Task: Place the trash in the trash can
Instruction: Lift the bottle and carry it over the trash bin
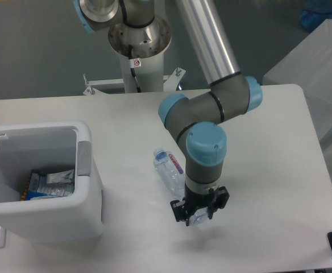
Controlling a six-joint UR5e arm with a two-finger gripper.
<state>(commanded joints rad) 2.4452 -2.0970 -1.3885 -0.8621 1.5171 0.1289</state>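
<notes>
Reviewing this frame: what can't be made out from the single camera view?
- Bottle's lower end: hidden behind the wrist and gripper, so the grip itself can't be confirmed.
- Whether the bottle is clear of the table: cannot tell from this angle.
- Trash can contents: partly hidden by its front wall; items too small to identify.

The tool (199,216) is clamped on the base end of the crushed plastic bottle (170,169), which slants back toward the robot's base, its capped neck pointing that way. The bottle's red-pink label faces up. The trash can stands on the white surface (268,142) well apart from the bottle, lid swung open, with a crumpled wrapper (52,183) lying inside at its bottom. A grey patch marks the can's wall nearest the bottle.
</notes>
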